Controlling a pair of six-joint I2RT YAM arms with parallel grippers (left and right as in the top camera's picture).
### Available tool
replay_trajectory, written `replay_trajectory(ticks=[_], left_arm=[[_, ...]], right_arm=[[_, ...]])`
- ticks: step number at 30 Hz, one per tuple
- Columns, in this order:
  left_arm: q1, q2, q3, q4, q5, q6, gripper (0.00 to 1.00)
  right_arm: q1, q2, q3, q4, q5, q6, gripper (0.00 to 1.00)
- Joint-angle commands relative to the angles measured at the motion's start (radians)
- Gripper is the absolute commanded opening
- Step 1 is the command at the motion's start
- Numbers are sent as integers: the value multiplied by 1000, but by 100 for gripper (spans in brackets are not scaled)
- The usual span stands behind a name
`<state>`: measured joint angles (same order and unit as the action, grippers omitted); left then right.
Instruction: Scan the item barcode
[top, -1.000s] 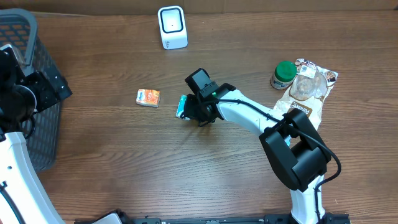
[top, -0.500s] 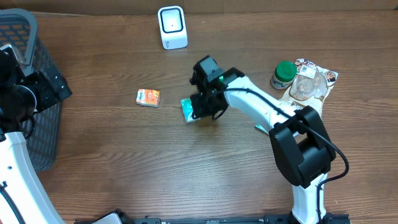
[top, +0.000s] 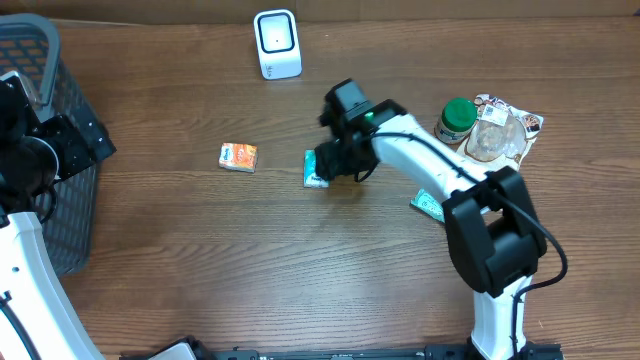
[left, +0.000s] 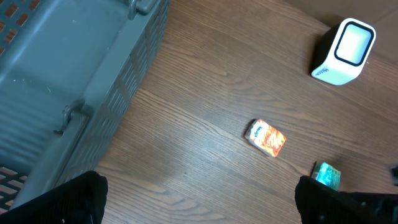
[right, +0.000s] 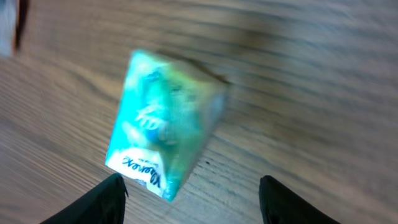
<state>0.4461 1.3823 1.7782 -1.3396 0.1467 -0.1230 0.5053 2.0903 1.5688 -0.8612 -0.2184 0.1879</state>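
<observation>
The right arm (top: 425, 165) stands on its base at the near right edge of the table (top: 200, 260) and rises to a black elbow block. From there its white forearm runs up and to the left across the wood, ending in a black wrist bent downward near the table's middle. The right gripper (right: 193, 204) points at the surface with its jaws parted wide. In the wrist view the two dark fingertips (right: 107, 200) sit at the lower corners of the frame, and neither touches anything. The teal tissue pack (right: 163, 121) rests on the wood just ahead of those tips, free of the grip. It shows blurred, so whether it lies flat cannot be told, and no barcode can be made out. From overhead the pack sits just left of the gripper, well apart from the white scanner (top: 277, 43), which stands upright at the far edge. An orange box (top: 238, 157) lies to the left of the pack. The left arm (top: 22, 250) is folded at the table's left side beside the grey basket (top: 30, 60), its wrist held well above the surface. The left gripper (left: 205, 208) is spread fully, with nothing between its tips. At the right, a green-lidded jar (top: 457, 118) stands against a clear bag (top: 500, 135), and a second teal packet (top: 428, 204) lies beside the right arm's elbow.
</observation>
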Motion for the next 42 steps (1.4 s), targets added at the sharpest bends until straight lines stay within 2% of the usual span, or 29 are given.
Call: replay_trajectory(ticks=[1,6,9,13,28,32,36,42], left_arm=[[4,3,8,1,10,-5,100],[4,3,8,1,10,-5,100],[4,3,8,1,10,-5,100],[4,3,8,1,10,-5,100],[4,3,8,1,10,-5,100],[4,3,8,1,10,-5,100],[4,3,8,1,10,-5,100],[4,3,8,1,10,-5,100]], right_arm=[[-35,-1,-1,-5,-181,309,64],[-8,-1,-17,-5,-180,479,56],[13,-1,-20,-10,-88,577,48],[35,-1,-39,0,-10,651,41],[53,-1,-158,181,9,651,31],[53,-1,-182,207,10,650,23],[53,-1,-190,208,14,648,4],[38,-4,-174,195,-43,501,4]])
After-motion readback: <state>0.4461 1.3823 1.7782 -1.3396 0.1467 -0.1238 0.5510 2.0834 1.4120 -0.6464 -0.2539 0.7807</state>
